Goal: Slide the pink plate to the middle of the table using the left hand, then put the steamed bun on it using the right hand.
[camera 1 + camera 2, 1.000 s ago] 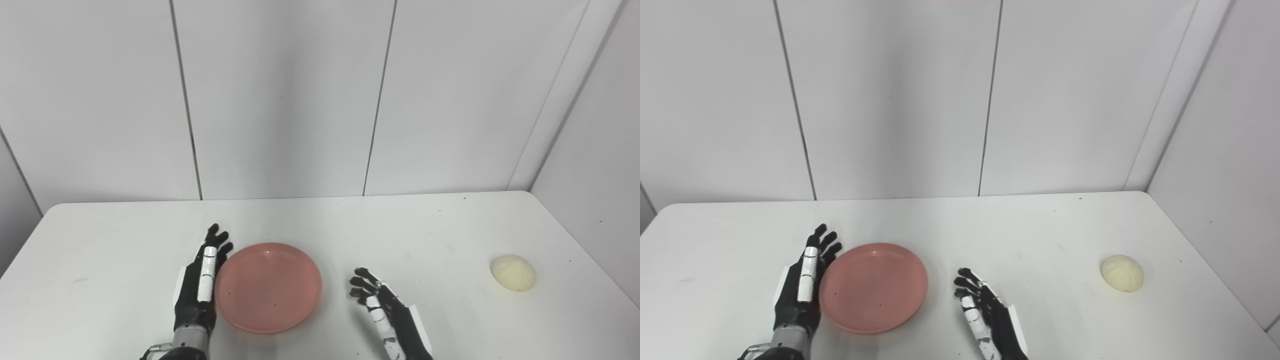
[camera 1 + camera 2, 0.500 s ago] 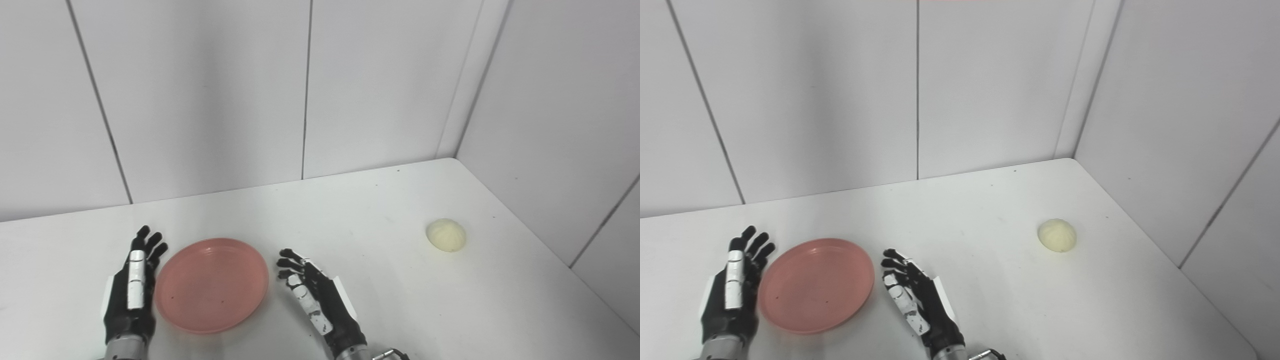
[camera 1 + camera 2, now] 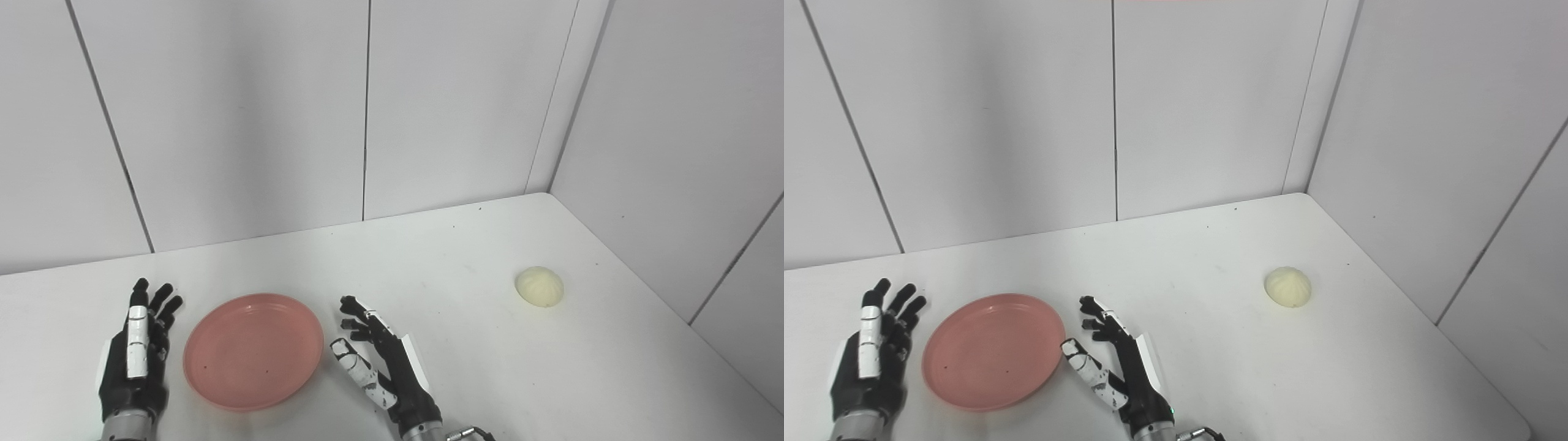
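A pink plate (image 3: 254,350) lies flat on the white table (image 3: 465,331), empty. To its left my left hand (image 3: 138,355) rests open, fingers spread, a small gap away from the plate's rim. On the plate's right my right hand (image 3: 380,367) is open too, thumb out toward the plate, holding nothing. The pale steamed bun (image 3: 539,286) sits alone far to the right, near the side wall, well away from both hands. The same bun (image 3: 1287,286) shows in the right eye view.
White wall panels close the table at the back and along the right side. The table's right edge (image 3: 1476,361) runs diagonally just past the bun. Bare tabletop lies between my right hand and the bun.
The camera has swung to the right, shifting the whole scene left. My left hand has drawn a little away from the plate's rim. My right hand has spread its thumb outward.
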